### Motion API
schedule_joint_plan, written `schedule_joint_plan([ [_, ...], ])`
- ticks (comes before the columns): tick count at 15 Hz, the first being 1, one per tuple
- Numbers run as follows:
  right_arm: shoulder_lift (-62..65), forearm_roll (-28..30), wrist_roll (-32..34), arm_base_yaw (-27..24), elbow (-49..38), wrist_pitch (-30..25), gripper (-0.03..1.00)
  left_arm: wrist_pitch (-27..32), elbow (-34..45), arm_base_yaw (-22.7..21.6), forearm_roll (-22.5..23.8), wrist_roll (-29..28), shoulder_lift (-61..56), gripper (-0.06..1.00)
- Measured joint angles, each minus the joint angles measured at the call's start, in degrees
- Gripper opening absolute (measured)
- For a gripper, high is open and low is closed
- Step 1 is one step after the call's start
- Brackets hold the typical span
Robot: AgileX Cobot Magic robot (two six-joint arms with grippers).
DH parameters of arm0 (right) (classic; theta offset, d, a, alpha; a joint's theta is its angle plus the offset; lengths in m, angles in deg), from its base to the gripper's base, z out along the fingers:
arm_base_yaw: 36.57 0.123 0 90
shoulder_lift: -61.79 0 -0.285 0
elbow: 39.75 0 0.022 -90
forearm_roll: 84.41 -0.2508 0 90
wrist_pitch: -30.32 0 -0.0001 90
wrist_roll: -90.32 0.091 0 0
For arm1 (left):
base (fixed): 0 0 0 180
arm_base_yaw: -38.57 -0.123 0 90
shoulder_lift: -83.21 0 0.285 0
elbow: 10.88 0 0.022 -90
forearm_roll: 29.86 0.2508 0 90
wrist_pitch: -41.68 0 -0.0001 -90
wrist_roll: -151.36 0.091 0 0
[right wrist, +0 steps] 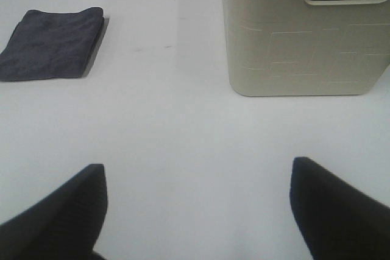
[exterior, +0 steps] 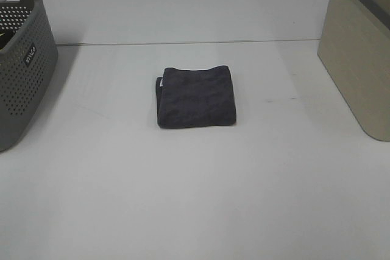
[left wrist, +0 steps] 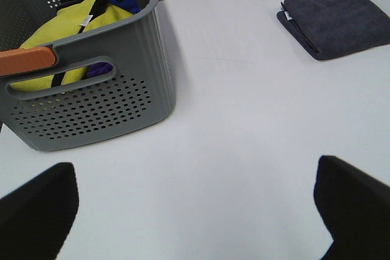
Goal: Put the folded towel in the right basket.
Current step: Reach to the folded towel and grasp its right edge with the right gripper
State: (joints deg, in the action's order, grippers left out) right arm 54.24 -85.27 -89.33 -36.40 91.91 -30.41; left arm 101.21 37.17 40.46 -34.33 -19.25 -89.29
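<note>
A dark grey folded towel [exterior: 196, 97] lies flat on the white table [exterior: 195, 199] near its middle. It also shows in the left wrist view [left wrist: 338, 21] and in the right wrist view [right wrist: 52, 44]. The right basket [exterior: 359, 53] is beige with a dark rim and stands at the right edge; the right wrist view shows it [right wrist: 304, 41] with a handle cutout. My left gripper [left wrist: 195, 211] is open and empty over bare table. My right gripper [right wrist: 195, 205] is open and empty too. Neither gripper shows in the high view.
A grey perforated basket [exterior: 21, 59] stands at the left edge. In the left wrist view it [left wrist: 91, 95] holds a yellow cloth [left wrist: 67, 35] and something blue, with an orange piece on its rim.
</note>
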Motion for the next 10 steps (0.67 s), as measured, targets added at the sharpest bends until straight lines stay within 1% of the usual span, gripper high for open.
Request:
schedule_joint_plan([
  [10,0.0,0.0,0.0,0.0,0.0,0.0,0.76,0.0,0.0,0.0,0.0,0.0,0.0,0.99],
])
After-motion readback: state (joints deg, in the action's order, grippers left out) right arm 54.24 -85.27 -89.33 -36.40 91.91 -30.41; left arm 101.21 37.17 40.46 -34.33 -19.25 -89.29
